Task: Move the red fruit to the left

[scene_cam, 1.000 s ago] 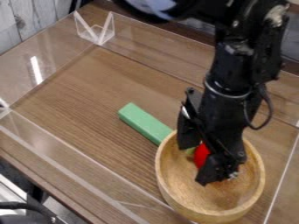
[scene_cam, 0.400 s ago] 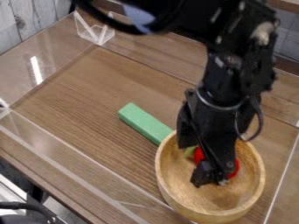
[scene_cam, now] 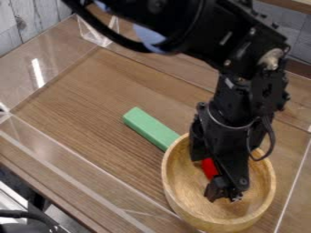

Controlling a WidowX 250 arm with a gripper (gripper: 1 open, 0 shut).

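Note:
The red fruit [scene_cam: 209,167] lies inside the wooden bowl [scene_cam: 185,197] at the lower right; only a small red patch shows between the black fingers. My gripper [scene_cam: 216,173] points straight down into the bowl, open, with one finger on each side of the fruit. Whether the fingers touch the fruit I cannot tell. Most of the fruit and the bowl's floor are hidden behind the gripper.
A flat green block [scene_cam: 152,128] lies on the wooden tabletop just left of the bowl. Clear acrylic walls [scene_cam: 49,68] fence the table on the left and back. The dark arm fills the upper right of the view.
The arm has leaned in over the bowl and the gripper sits a little lower inside it. The fruit, bowl and green block have stayed put.

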